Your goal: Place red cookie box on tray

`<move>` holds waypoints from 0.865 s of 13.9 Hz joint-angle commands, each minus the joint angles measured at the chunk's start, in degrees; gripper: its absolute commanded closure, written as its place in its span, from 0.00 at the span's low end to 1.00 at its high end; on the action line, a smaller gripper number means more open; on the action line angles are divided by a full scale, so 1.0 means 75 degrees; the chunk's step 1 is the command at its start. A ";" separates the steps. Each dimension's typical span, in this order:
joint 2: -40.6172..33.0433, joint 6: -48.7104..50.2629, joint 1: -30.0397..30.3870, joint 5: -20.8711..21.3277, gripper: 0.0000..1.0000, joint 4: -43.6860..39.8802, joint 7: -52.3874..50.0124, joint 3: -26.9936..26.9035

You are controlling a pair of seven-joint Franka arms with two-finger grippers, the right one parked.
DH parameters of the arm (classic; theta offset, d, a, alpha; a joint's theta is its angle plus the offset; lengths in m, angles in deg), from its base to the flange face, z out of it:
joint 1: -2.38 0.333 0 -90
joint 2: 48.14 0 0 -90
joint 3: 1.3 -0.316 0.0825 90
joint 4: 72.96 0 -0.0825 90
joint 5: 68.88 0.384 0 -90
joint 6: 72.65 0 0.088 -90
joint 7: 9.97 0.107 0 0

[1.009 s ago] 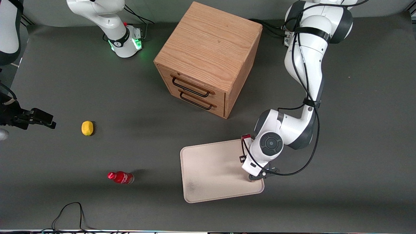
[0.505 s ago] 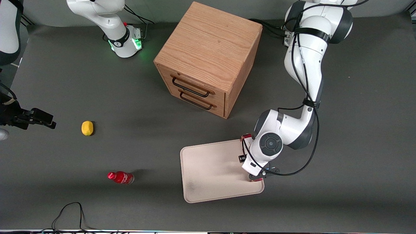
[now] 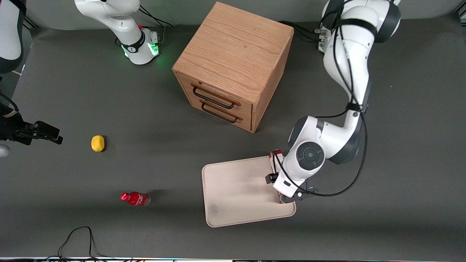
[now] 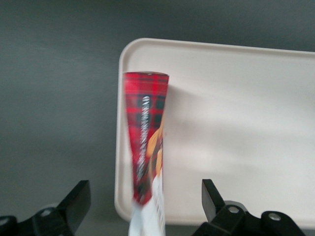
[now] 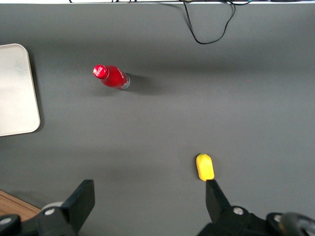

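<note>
Jaws of the left gripper (image 4: pixel 142 206) stand spread wide, clear of the red cookie box (image 4: pixel 146 147) on both sides. Box lies on the tray (image 3: pixel 233 189) along its edge toward the working arm. Compared with a second ago, the arm has risen and the gripper (image 3: pixel 291 193) sits higher above the box.

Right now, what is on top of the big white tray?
The red cookie box lies on the tray, along one edge. The end effector hangs open above it, not touching. The arm covers most of the box in the front view.
</note>
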 commanded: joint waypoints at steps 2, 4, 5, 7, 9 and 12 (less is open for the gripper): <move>-0.1295 0.1164 0.0013 0.0151 0.00 0.0103 -0.0118 -0.0068; -0.1881 0.1643 0.0037 0.0257 0.00 0.0127 -0.0107 -0.0056; -0.2127 0.1890 0.0037 0.0257 0.00 0.0115 -0.0106 -0.0056; -0.2538 0.2195 0.0037 0.0257 0.00 0.0115 -0.0118 -0.0068; -0.2878 0.2476 0.0037 0.0269 0.00 0.0115 -0.0107 -0.0068; -0.3137 0.2595 0.0142 0.0503 0.00 0.0208 -0.0013 -0.0056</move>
